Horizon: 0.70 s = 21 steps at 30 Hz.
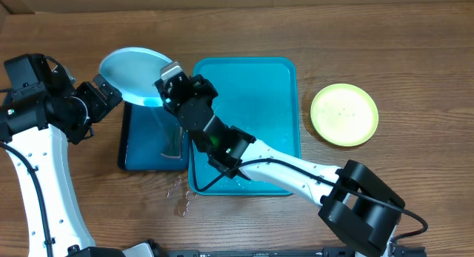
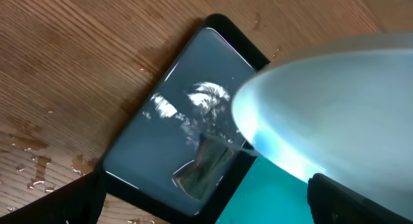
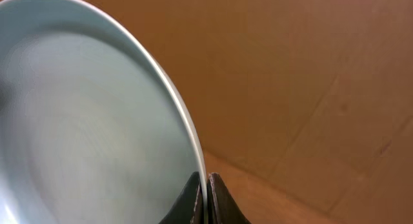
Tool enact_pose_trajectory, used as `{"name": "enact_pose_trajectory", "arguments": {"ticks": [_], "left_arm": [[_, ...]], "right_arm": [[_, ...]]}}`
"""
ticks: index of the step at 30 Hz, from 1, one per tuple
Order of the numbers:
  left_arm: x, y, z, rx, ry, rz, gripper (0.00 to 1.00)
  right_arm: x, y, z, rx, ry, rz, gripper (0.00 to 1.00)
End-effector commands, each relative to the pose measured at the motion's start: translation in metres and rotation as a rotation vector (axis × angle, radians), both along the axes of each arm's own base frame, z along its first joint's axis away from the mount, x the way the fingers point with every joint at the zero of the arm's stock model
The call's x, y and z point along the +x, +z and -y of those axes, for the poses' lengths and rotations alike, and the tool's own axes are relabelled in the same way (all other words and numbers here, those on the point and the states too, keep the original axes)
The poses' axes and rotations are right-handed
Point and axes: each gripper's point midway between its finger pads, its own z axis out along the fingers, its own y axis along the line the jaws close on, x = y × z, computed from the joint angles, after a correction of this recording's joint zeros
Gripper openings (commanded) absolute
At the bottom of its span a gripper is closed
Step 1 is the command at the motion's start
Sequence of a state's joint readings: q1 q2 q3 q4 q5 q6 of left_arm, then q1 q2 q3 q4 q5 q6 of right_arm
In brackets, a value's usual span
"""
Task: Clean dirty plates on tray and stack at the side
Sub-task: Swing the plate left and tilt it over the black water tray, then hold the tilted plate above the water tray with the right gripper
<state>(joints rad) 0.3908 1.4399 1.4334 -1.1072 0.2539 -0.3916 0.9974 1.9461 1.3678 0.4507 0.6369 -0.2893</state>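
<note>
A light blue plate (image 1: 135, 74) hangs tilted over the far end of the dark blue tray. My right gripper (image 1: 167, 82) is shut on its rim, and in the right wrist view the two fingertips (image 3: 205, 193) pinch the plate (image 3: 84, 121) edge. My left gripper (image 1: 111, 95) stands open at the plate's left side, apart from it. In the left wrist view the left gripper (image 2: 206, 208) has its jaws wide, with the plate (image 2: 335, 108) above them. The turquoise tray (image 1: 278, 87) holds no plate. One yellow-green plate (image 1: 344, 114) lies on the table to the right.
A smaller dark blue, black-rimmed tray (image 1: 135, 147) holding water sits left of the turquoise tray (image 2: 271, 198). A dark greenish thing (image 2: 205, 167) lies in it. Water drops (image 1: 180, 196) spot the wooden table near the front. A cardboard wall stands behind.
</note>
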Motion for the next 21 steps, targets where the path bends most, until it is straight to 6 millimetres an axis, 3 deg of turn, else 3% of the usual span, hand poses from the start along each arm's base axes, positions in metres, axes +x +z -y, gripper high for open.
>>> {"name": "enact_pose_trajectory", "arguments": {"ticks": [1,21], "left_arm": [[-0.0002,0.0014,-0.0008,-0.004,0.014,0.003,1.0],[-0.0002,0.0014,-0.0008,-0.003,0.013,0.003,1.0]], "right_arm": [[-0.0048,0.0445,0.0093,0.055,-0.037,0.072,0.04],[-0.0056,0.0489,0.0088,0.074,-0.035,0.083,0.04]]}}
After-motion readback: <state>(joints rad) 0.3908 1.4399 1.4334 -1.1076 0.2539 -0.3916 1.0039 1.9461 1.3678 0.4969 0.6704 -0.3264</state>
